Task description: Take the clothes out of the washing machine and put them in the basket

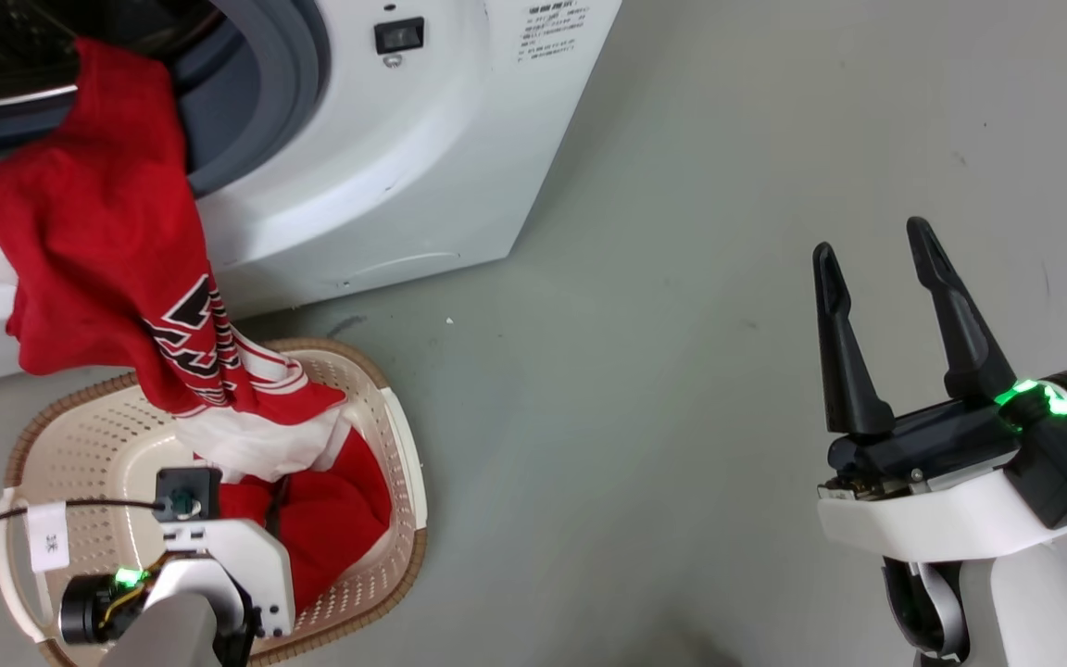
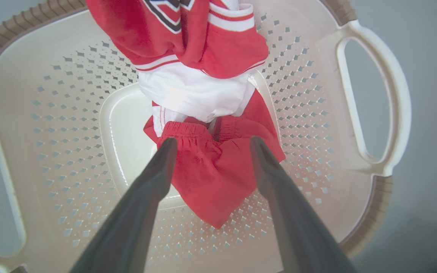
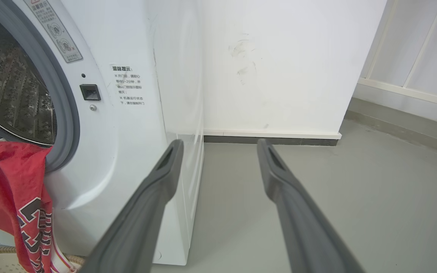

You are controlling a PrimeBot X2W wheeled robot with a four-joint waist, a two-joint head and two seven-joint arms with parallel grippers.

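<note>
A red jersey (image 1: 98, 241) with black-and-white lettering hangs out of the washing machine (image 1: 385, 157) over its grey gasket. Its lower end and some white fabric (image 2: 192, 94) droop into the cream basket (image 1: 80, 445) below. Red shorts (image 2: 211, 170) lie crumpled on the basket's base. My left gripper (image 2: 214, 139) points down into the basket, open, with its fingertips on either side of the shorts' waistband. In the head view its wrist (image 1: 219, 565) hides one of the fingers. My right gripper (image 1: 870, 235) is open over bare floor at the right, holding nothing.
Grey floor (image 1: 682, 371) stretches right of the machine and basket. A white wall with a dark baseboard (image 3: 271, 140) stands behind the machine's side. A thin black cable with a paper tag (image 1: 47, 537) crosses the basket's left handle.
</note>
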